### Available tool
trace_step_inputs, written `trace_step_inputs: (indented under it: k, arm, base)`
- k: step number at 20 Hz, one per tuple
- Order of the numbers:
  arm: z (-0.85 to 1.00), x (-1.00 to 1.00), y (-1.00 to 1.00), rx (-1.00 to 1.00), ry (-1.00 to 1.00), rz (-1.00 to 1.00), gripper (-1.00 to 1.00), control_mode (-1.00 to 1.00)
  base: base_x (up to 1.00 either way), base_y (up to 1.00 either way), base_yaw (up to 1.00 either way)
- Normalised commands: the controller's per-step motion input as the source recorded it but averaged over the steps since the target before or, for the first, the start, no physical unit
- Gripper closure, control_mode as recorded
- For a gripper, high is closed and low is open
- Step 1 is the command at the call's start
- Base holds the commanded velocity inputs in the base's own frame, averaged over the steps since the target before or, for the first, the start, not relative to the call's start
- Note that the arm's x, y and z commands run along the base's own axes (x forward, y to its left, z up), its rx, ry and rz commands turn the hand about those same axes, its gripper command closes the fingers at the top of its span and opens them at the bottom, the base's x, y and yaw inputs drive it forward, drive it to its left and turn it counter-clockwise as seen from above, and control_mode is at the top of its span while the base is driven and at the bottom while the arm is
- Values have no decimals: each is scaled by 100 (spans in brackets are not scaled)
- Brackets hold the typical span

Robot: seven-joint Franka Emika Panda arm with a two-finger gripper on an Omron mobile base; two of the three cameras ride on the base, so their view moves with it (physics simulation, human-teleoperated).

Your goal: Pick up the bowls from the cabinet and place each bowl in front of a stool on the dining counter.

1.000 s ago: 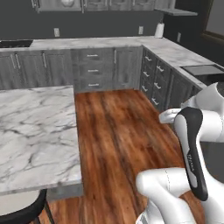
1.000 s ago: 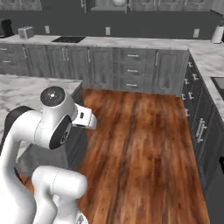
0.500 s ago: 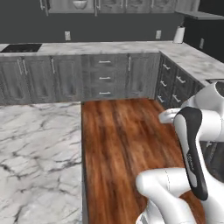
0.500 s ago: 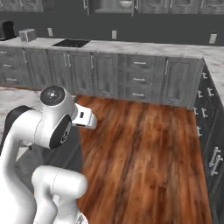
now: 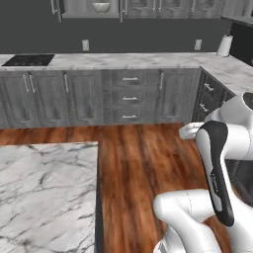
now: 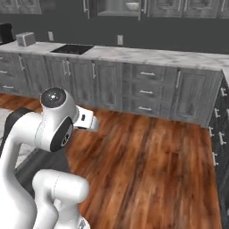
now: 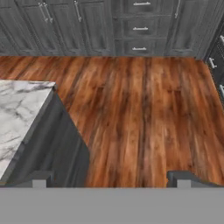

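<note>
the gripper (image 7: 109,177) stands wide with nothing between its fingertips, pointing down over the wood floor (image 7: 144,109) beside the near corner of the dining counter (image 7: 19,109). one pale bowl (image 5: 101,7) sits on the shelf of the open cabinet (image 5: 89,9) up on the far wall, near the top edge of both base views, well apart from the arm; the second bowl cannot be made out. the step in hand looks like the approach to the cabinet, so the base should close in squarely on the open compartment, the arm lifting early to clear the worktop (image 5: 138,60) below, and the jaws should stay wide to take the bowl's rim. a black cooktop (image 5: 27,60) lies at the worktop's left end, a paper roll (image 5: 225,45) at its right corner, grey drawers (image 5: 129,96) beneath, and the room is dark-walled.
</note>
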Motion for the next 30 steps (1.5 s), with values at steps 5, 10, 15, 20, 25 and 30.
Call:
trace_step_inputs:
  k: [5, 10, 15, 20, 25, 30]
  arm:
    - [0, 0, 0, 0, 0, 0, -100, 100]
    - [0, 0, 0, 0, 0, 0, -100, 100]
    - [0, 0, 0, 0, 0, 0, -100, 100]
    - [0, 0, 0, 0, 0, 0, -100, 100]
    - [0, 0, 0, 0, 0, 0, -100, 100]
    - [0, 0, 0, 0, 0, 0, -100, 100]
  base:
    - [100, -23, 11]
    - [100, -19, 6]
    - [100, -6, 4]
    - [100, 0, 3]
    - [100, 0, 3]
    - [100, 11, 0]
